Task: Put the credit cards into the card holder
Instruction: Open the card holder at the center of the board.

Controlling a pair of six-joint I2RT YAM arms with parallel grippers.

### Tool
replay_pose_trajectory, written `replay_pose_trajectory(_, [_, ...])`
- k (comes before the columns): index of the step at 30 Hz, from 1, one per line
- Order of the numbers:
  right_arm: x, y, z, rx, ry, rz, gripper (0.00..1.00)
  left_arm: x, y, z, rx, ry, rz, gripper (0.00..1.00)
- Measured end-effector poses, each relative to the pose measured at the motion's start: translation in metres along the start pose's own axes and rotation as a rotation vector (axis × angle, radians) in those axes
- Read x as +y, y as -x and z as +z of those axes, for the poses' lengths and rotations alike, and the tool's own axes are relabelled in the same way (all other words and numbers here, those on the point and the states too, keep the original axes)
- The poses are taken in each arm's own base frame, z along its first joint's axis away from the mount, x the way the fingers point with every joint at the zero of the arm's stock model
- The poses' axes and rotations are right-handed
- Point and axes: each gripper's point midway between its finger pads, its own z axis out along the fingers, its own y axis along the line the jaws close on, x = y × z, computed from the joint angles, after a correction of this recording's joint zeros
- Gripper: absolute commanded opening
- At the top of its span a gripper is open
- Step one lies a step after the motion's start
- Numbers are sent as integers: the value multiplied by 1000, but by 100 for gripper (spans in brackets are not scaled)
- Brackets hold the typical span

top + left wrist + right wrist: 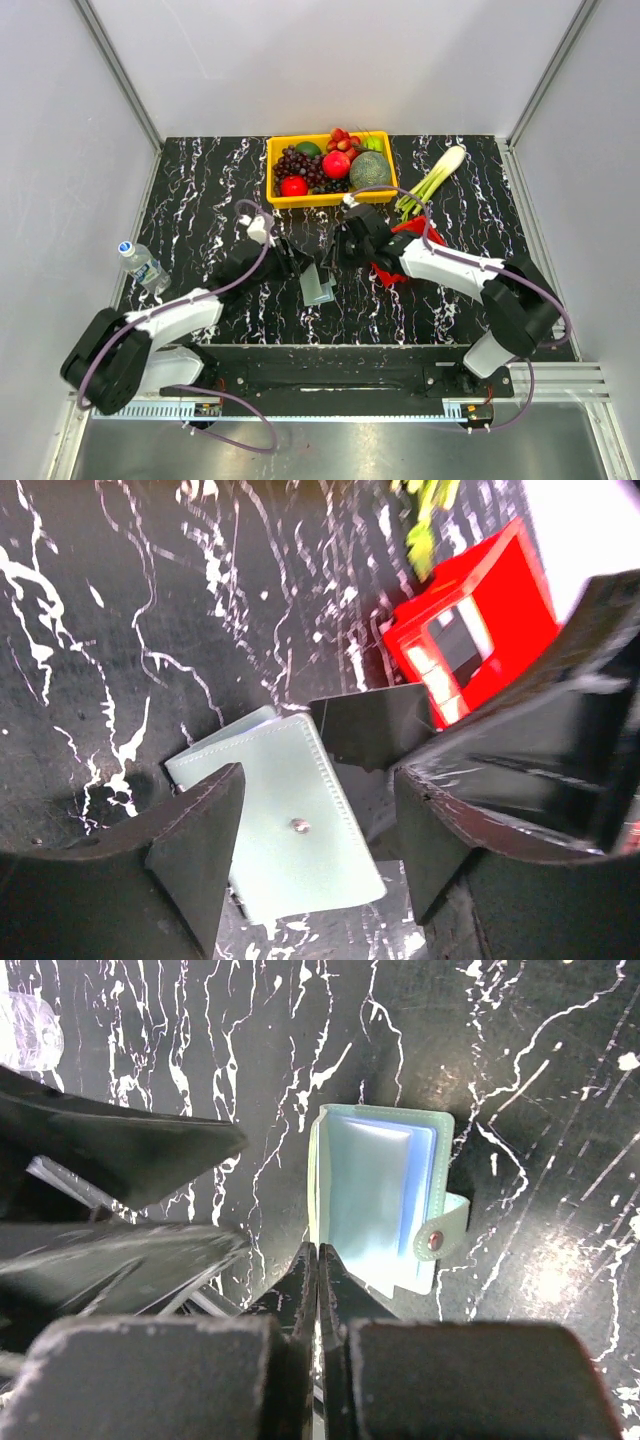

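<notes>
Card holder [290,860] hangs from the right gripper above the bench [150,600], centre of the top view and lower middle of the left wrist view, unsnapped. That gripper sits just past its upper right edge, jaws closed tight. Left gripper [318,780] is open, one finger on either side of the holder, not clamping it.

Risks, as I judge them:
- The holder is held only at one edge, so a card's edge may swing it aside instead of entering a pocket.
- A card may meet the pocket lip at an angle and twist the holder out of so thin a pinch.
- The two grippers sit close and could knock.

Hard to see:
- No view shows a pocket mouth plainly.
- The right wrist view gives the pinched edge end-on at best, so the firmness of the grip is unconfirmed.
- Red basket [500,590], upper right, holds dark and pale shapes that are unreadable.
- Cards not identified.
</notes>
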Motion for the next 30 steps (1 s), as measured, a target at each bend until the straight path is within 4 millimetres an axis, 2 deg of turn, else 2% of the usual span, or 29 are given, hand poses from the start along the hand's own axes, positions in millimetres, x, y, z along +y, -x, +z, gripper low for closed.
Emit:
replay_pose_trajectory(3, [5,-2,7,8,-15,-18,0,-9,20,-14,-67,-23,3,69])
replay_pose_trajectory(6, [7,-7,16,30,-20,-28,0,-9,26,-20,-85,-20,2,69])
replay_pose_trajectory(10, [5,-16,24,56,-30,-23,0,4,15,-20,-49,23,-9,68])
replay_pose_trajectory(18, [11,-16,24,60,-5,-6,0,28,-18,-24,19,78,-60,71])
replay_pose_trajectory(30, [23,-27,24,80,19,-24,0,19,-11,-22,-25,24,-103,74])
